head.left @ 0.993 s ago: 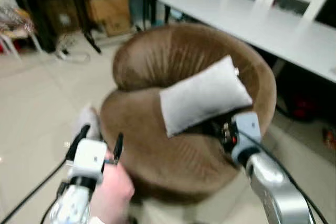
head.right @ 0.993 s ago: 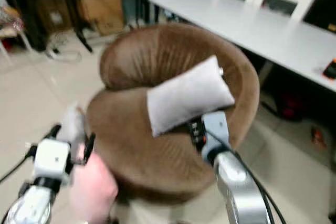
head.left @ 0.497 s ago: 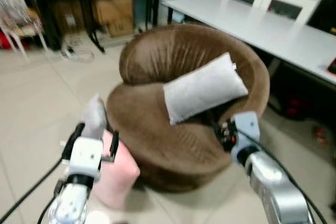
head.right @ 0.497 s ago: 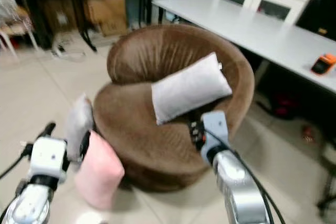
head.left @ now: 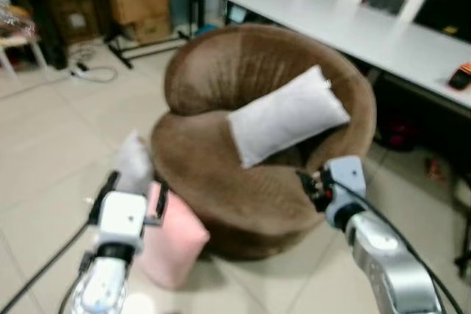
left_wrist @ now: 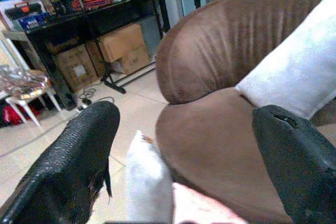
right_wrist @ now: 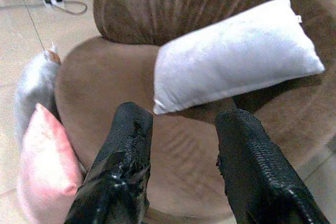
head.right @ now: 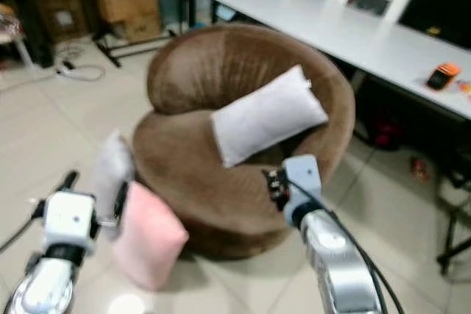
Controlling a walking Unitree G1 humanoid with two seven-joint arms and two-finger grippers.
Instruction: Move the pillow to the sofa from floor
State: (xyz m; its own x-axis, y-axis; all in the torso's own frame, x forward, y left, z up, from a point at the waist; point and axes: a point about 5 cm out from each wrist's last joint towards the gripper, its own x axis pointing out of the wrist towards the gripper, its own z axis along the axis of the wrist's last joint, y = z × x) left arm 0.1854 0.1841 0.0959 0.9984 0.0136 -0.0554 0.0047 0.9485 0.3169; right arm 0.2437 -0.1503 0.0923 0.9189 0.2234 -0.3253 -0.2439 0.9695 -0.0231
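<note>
Pillows are split between two places: a white pillow (head.left: 287, 114) lies across the seat of the round brown sofa (head.left: 221, 79), propped against the backrest, while a pink pillow (head.left: 171, 237) and a grey pillow (head.left: 135, 165) stand on the floor (head.left: 44, 130), leaning against the sofa's front at the robot's left. Leaning there, both rest on their lower edges with an upper edge offered for a pinch.

By my reading, the white one already sits where the task wants a pillow, so the pink or grey one on the floor is the likely next pick.

The left claw (left_wrist: 184, 145) is held high and well short of the pink and grey pillows with its fingers spread wide and nothing between them; the wrist view looks past both fingers at the grey pillow's top corner and the sofa seat. That spread suits closing over a soft edge.

The right claw (right_wrist: 181, 145) is raised over the front of the seat, near the white pillow but apart from it, fingers parted and empty. It seems held clear so the seat is free for a drop.

A long white table (head.left: 353, 20) stands behind the sofa, well apart from the pillows; cardboard boxes (head.left: 140, 9) sit under a dark shelf further back.
</note>
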